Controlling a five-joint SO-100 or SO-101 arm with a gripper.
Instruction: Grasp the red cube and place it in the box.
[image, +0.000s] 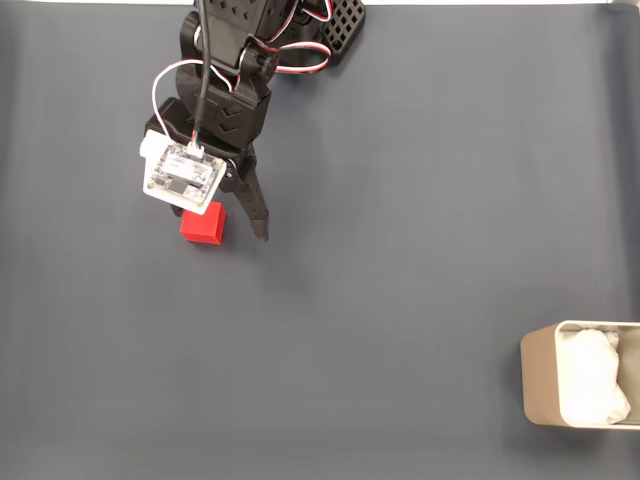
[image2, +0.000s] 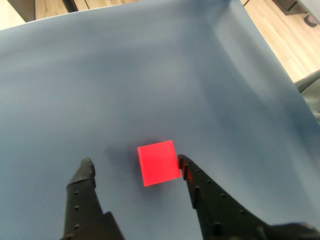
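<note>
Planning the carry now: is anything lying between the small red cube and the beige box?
Nothing visible. In the fixed view, bare grey mat runs from the small red cube to the beige rounded box. The open black gripper already straddles the cube.

My gripper (image2: 135, 162) looks like matt black plastic with a faintly grainy finish. The red cube (image2: 158, 162) has plain, matt, smooth faces. The bench (image: 400, 250) wears a smooth, dull grey-blue sheet. The box (image: 540, 385) has smooth beige walls with a soft sheen, and white fluffy padding (image: 595, 388) inside.
</note>
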